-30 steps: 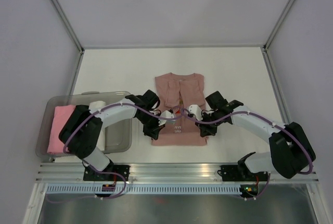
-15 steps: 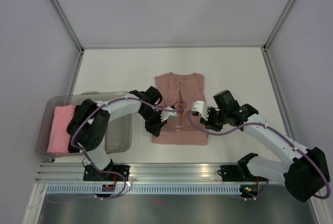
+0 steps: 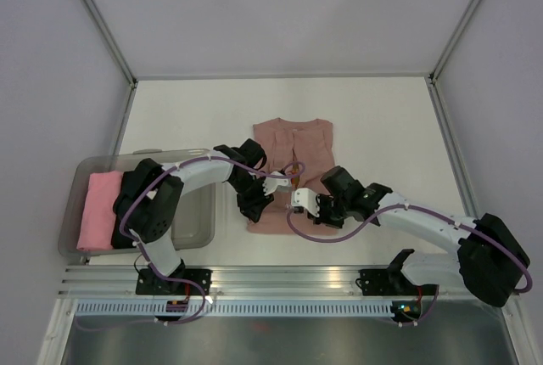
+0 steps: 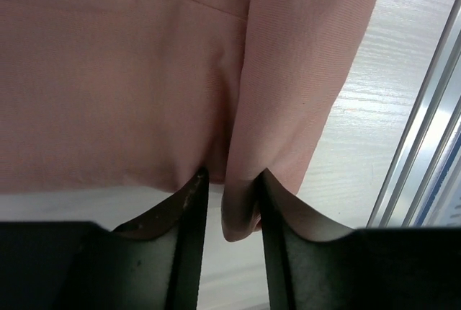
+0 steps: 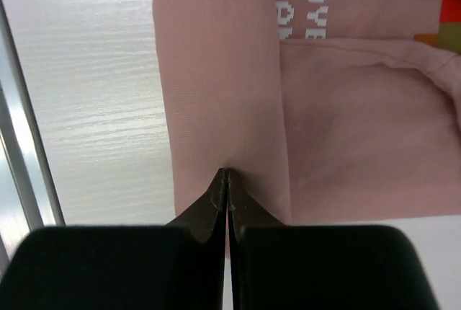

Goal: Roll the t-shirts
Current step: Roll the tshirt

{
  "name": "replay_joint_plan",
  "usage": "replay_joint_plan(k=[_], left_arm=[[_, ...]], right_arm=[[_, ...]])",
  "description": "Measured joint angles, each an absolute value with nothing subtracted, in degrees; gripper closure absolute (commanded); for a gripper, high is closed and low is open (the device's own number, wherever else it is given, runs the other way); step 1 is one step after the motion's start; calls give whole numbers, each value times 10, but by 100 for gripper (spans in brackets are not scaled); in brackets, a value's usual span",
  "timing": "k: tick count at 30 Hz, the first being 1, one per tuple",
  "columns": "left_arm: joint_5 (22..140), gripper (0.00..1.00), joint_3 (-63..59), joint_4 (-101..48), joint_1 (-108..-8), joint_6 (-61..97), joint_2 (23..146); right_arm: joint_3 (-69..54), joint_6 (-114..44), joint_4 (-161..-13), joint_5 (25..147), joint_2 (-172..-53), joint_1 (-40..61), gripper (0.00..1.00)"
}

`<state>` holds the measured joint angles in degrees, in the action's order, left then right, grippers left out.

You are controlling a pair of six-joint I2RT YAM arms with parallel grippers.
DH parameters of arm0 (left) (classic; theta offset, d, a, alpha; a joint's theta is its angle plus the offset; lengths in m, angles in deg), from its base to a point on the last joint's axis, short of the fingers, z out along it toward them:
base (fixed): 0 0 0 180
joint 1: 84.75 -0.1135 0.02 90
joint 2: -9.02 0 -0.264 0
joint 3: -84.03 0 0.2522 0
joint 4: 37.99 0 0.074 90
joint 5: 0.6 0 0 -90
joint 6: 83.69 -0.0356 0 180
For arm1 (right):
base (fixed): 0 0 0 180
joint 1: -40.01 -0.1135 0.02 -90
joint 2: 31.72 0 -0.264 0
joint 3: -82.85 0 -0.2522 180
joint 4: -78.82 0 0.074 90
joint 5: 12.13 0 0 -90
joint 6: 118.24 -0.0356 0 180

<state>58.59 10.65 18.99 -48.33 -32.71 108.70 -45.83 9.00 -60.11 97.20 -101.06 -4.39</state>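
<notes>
One dusty-pink t-shirt [image 3: 293,140] lies flat on the table [image 5: 86,72], side flaps folded in, collar at the end farthest from both grippers. The near hem is turned over into a narrow band running parallel to the rail [image 4: 425,108]. I read this as the first turn of the roll, so this shirt is only just started.

On the left gripper [image 4: 229,198] the jaws are narrowly parted, with one end of the band sitting between them. A dark slit shows beside one finger, so I judge the hold loose, not a clamp.

On the right gripper [image 5: 227,174] the tips are pressed together and rest on the other end of the band, just inside the shirt's edge. Whether any cloth is pinched between them, I cannot tell.

The rest of the shirt, with its white lettering, stretches ahead of each gripper's tips, on the side away from the rail.

Well to the left of the left gripper, a bright pink roll [image 3: 100,208] lies in a grey bin [image 3: 195,225]; probably one already finished.

Next move, as I judge it: both grippers need a matched hold on the band's ends, then must carry it over toward the collar together. Uneven pace would skew the roll, and a slack hold would let the turn fall open.
</notes>
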Motion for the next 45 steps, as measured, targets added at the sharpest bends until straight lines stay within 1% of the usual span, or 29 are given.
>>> replay_joint_plan(k=[9, 16, 21, 24, 27, 29, 32, 38, 45], left_arm=[[632, 49, 96, 186, -483, -310, 1072], [699, 48, 113, 143, -484, -329, 981], [719, 39, 173, 97, -474, -363, 886], [749, 38, 226, 54, -423, -375, 826], [768, 34, 279, 31, -341, -375, 788], [775, 34, 300, 22, -305, -364, 787], [801, 33, 318, 0, -289, -352, 800], [847, 32, 338, -42, -284, -350, 834], [847, 34, 348, -73, -283, -341, 863]], right_arm=[[-478, 59, -648, 954, -1049, -32, 100], [-479, 44, -664, 974, -1065, 14, 100], [-470, 42, -664, 982, -1084, 29, 100], [-463, 38, -661, 984, -1093, 31, 100], [-456, 34, -659, 984, -1101, 32, 100], [-456, 35, -658, 984, -1101, 31, 100], [-456, 34, -657, 984, -1101, 32, 100], [-456, 30, -657, 984, -1101, 36, 100], [-453, 30, -655, 983, -1101, 36, 100]])
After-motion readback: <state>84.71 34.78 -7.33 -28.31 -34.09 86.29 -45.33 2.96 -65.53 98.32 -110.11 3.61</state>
